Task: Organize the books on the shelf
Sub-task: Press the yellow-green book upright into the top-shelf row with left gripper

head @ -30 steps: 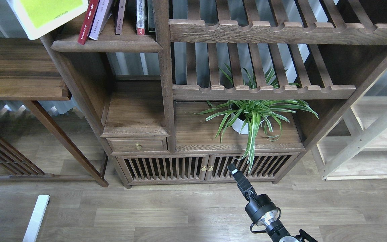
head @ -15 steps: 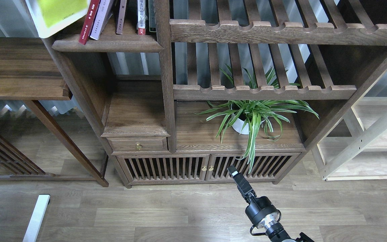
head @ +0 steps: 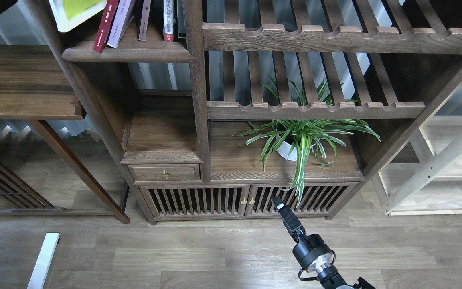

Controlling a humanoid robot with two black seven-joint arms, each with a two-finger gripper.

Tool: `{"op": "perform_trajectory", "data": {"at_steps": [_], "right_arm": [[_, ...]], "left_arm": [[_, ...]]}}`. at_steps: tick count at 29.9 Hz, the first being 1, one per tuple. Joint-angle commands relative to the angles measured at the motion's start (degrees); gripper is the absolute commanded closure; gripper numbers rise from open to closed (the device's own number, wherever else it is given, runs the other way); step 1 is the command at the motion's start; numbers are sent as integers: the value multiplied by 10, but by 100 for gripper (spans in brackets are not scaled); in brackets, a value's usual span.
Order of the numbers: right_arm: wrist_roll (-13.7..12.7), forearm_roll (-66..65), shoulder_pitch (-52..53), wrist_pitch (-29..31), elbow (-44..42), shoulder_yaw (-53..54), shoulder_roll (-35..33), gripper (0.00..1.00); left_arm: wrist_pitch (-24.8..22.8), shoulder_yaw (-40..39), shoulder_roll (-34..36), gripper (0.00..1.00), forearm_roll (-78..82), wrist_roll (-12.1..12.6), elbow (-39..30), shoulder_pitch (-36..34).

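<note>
Writing: spines of the books on the shelf (head: 128,50) carry small characters, too small to read. No brand or label legible anywhere.

Yellow-green book (head: 76,12) at top left, tilted, white border showing, its lower corner over the shelf's left end beside the bookcase post; upper part cut off by the frame. Whether anything grips it cannot be told. A dark shape at the top-left corner may be the left arm; its gripper is partly in view.

Dark red book (head: 106,26) leans right of it, bottom edge on the shelf board. Pale lavender-white book (head: 118,24) leans against the red one. Further right, 3 or so more books (head: 169,20) stand near the upright post.

Right gripper (head: 278,202) low in the frame, in front of the slatted cabinet doors (head: 199,200), seen narrow and dark; fingers not separable, opening cannot be told. Nothing seen held.

Surroundings: potted spider plant (head: 299,140) on the lower board, under the scalloped slatted rack (head: 315,110). Small drawer (head: 165,172) with brass knob. Side table (head: 22,84) at left.
</note>
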Motion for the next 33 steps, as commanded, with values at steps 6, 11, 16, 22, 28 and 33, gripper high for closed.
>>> {"op": "perform_trajectory", "data": {"at_steps": [6, 11, 16, 22, 28, 33], "right_arm": [[0, 0, -8, 0, 0, 4, 0, 1], [0, 1, -12, 0, 0, 4, 0, 1], [1, 2, -15, 0, 0, 5, 0, 1], [1, 3, -20, 0, 0, 5, 0, 1], [2, 3, -29, 0, 0, 5, 0, 1], [1, 3, -30, 0, 0, 6, 0, 1]], "left_arm": [[14, 73, -8, 100, 0, -60, 61, -47], [25, 87, -15, 100, 0, -82, 78, -57], [28, 99, -18, 100, 0, -99, 90, -56], [31, 128, -18, 100, 0, -123, 97, -50], [39, 133, -36, 100, 0, -134, 105, -50], [50, 139, -43, 100, 0, -142, 108, -54]]}}
